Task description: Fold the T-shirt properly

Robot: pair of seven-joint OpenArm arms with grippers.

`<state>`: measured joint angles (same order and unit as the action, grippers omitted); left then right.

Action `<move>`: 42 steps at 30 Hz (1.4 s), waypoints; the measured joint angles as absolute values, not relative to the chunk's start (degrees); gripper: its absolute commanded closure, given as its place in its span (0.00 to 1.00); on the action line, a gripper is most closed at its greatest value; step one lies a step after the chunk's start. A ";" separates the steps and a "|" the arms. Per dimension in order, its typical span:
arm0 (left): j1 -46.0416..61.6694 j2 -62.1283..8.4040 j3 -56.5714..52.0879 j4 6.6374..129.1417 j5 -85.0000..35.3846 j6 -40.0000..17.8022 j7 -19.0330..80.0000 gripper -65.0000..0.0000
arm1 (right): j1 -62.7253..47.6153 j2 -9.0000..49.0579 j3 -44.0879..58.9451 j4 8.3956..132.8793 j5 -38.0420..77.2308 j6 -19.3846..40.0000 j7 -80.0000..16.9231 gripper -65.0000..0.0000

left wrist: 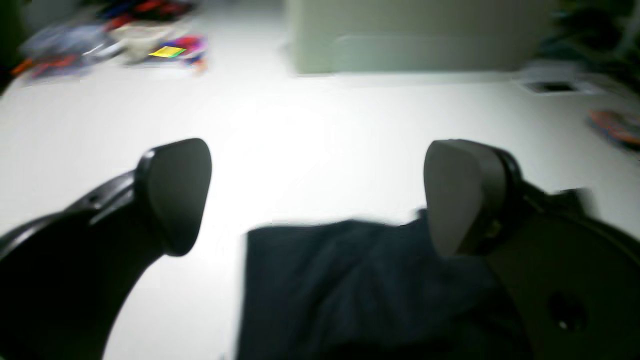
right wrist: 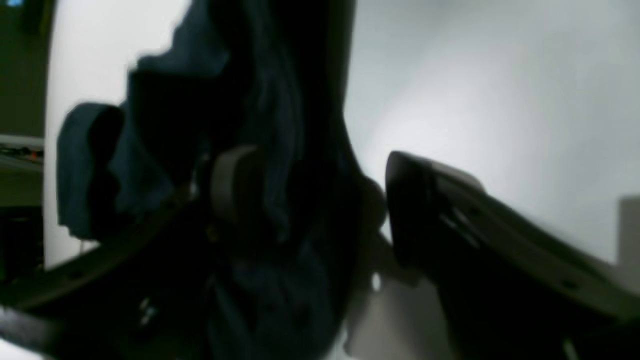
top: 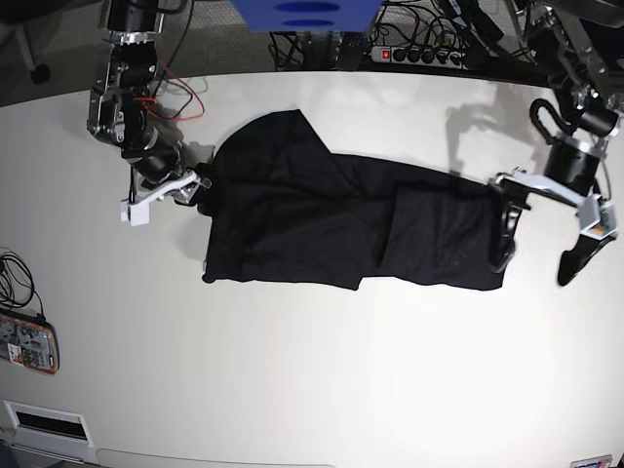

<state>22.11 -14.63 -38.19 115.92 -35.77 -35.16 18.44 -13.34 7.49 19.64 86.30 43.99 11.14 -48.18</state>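
The T-shirt (top: 331, 219) lies spread across the middle of the white table (top: 312, 390) in the base view, a long black shape running from centre-left to centre-right, one flap folded over near its right end and a peak of cloth poking toward the top edge. Over at the right of that view, the left gripper (top: 536, 239) hangs with its jaws spread wide, one finger just at the shirt's right edge, the other out over bare table. From the left wrist camera you see it plainly: two grey pads (left wrist: 177, 192) far apart, nothing between them, and the dark fabric (left wrist: 360, 290) filling the lower middle of the frame, reaching under the right-hand pad. Blurred, colourful clutter (left wrist: 125, 45) sits in that frame's upper left.

At the left of the base view, the right gripper (top: 190, 185) sits at the shirt's left edge. Its wrist camera shows bunched black cloth (right wrist: 250, 150) draped over one pad (right wrist: 232, 185) and running down between the fingers, but it does not grip the shirt yet. A red device (top: 27, 343) lies at the base view's lower left edge.
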 measured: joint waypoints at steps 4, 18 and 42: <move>22.81 -14.61 -40.91 115.79 -35.97 -35.62 18.20 0.00 | -13.65 7.99 15.79 85.82 44.40 11.20 -45.93 0.42; 23.22 -14.61 -41.43 115.77 -35.94 -35.38 18.26 0.00 | -13.32 7.44 1.21 85.38 44.58 11.77 -43.68 0.61; 23.18 -13.21 -40.82 115.77 -26.33 -35.38 18.41 0.00 | 4.03 13.02 14.24 85.17 17.65 9.87 -61.43 1.00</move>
<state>23.18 -13.21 -40.82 115.77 -26.33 -35.38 18.41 4.03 13.02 14.24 85.17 17.65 9.87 -61.43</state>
